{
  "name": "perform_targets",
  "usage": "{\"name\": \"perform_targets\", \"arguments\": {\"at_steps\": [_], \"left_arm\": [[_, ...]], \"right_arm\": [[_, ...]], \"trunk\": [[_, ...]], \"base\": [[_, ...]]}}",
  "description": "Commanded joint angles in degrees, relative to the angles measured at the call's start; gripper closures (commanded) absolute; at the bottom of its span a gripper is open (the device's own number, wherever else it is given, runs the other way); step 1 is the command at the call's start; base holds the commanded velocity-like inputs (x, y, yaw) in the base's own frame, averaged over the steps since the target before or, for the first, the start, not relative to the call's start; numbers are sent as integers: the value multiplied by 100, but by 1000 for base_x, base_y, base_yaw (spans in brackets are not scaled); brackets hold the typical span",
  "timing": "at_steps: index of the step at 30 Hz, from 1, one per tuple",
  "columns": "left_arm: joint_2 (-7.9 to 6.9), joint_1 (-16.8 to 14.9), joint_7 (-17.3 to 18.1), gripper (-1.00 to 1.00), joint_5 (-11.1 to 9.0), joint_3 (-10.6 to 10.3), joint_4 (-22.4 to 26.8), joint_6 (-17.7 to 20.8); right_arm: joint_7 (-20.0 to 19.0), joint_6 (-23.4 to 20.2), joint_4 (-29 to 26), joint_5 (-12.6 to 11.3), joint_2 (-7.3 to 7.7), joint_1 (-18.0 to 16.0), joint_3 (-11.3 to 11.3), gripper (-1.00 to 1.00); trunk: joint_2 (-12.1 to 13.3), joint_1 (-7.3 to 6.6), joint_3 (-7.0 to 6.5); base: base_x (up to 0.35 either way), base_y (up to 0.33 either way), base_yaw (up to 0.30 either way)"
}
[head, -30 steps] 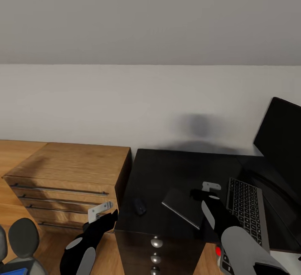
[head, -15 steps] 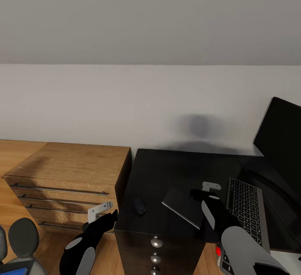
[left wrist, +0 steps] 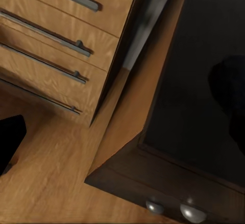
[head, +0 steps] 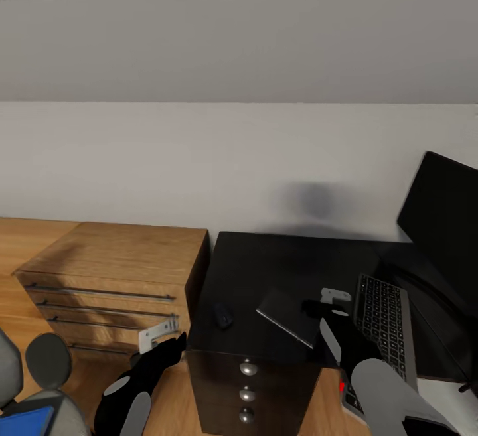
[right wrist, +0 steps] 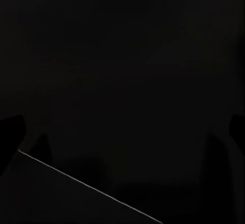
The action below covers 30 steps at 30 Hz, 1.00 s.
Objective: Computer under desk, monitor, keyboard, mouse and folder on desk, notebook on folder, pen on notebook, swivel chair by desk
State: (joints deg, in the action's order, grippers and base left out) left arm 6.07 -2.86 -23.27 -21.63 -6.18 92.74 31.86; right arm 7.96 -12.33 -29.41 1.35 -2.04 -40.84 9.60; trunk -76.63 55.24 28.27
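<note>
The black desk (head: 285,260) carries the small dark mouse (head: 223,316), the grey notebook (head: 290,316), the keyboard (head: 385,326) and the black monitor (head: 443,223) at the right. My right gripper (head: 312,307) hangs open over the notebook's right edge; the right wrist view is dark, with a thin pale notebook edge (right wrist: 87,185) between the spread fingertips. My left gripper (head: 170,344) is open, low beside the desk's front left corner (left wrist: 127,157). The grey swivel chair (head: 43,363) holds the blue folder (head: 26,421) at the lower left. The computer's pale corner (head: 448,393) peeks below the desk. The pen is out of view.
A light-wood dresser (head: 113,267) with long bar handles (left wrist: 56,42) stands against the desk's left side. The desk's drawer front has round silver knobs (head: 247,393). A white wall runs behind everything. Wooden floor lies between the chair and the dresser.
The camera has shifted, so more of the swivel chair and the folder shows at the lower left. Both grippers hold their poses.
</note>
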Motion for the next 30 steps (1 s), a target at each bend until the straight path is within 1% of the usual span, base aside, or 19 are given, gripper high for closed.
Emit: {"name": "perform_targets", "arguments": {"at_steps": [1, 10, 17, 23, 30], "left_arm": [[-1, -4, -55, -100, -60, -6, 7, 13], [-1, -4, -55, -100, -60, -6, 7, 13], [-1, -4, -55, -100, -62, -11, 7, 13], [-1, -4, -55, -100, -61, -14, 7, 13], [-1, -4, -55, -100, -65, -14, 7, 20]], "right_arm": [[4, -33, -13, 14, -4, -2, 25, -100], [4, -33, -20, 14, -1, -1, 25, -100], [4, -33, -20, 14, 2, -2, 25, -100], [4, -33, -20, 14, 1, -2, 24, -100], [4, -33, -20, 14, -1, 0, 25, -100]], "trunk": [[-4, -2, 6], [-4, -2, 6], [-4, -2, 6], [-4, -2, 6], [-4, -2, 6]], "base": [[-157, 0, 0], [-76, 6, 0], [-208, 80, 0], [-68, 16, 0], [-180, 1, 0]]}}
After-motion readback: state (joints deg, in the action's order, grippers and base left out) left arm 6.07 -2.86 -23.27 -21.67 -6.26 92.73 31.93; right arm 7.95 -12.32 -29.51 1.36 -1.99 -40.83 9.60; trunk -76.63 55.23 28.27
